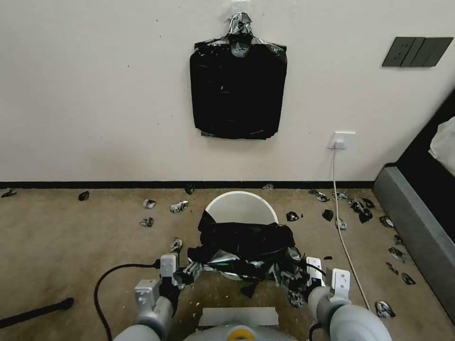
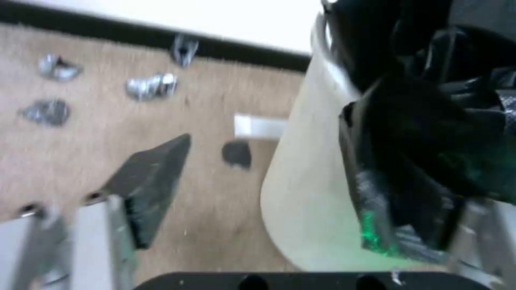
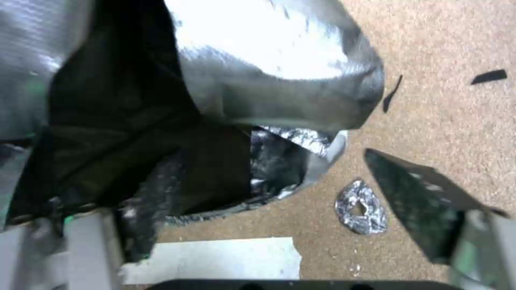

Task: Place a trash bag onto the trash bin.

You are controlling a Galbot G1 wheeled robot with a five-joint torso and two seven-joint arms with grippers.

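At the bottom of the head view, two grey arms reach forward over a speckled tan carpet. The left gripper (image 1: 182,276), lower left of centre, has its fingers spread apart; in its wrist view one dark finger (image 2: 153,181) stands free over bare carpet while the other sits against the trash bag (image 1: 246,248), and a true pinch cannot be told. The right gripper (image 1: 303,284), lower right of centre, is likewise spread, one finger (image 3: 425,201) clear of the plastic and the other buried in its folds. The bag is thin, glossy and crinkly black, draped across the near rim of the trash bin (image 1: 241,203) in the middle of the frame (the far arc of its smooth white round rim stays uncovered). Open carpet lies to either side, dotted with small black scraps (image 1: 177,206). A white cable (image 1: 343,237) runs along the right, beside a grey bed edge (image 1: 412,227). Farthest off, a flat stack of black bags (image 1: 238,92) hangs on the white wall.
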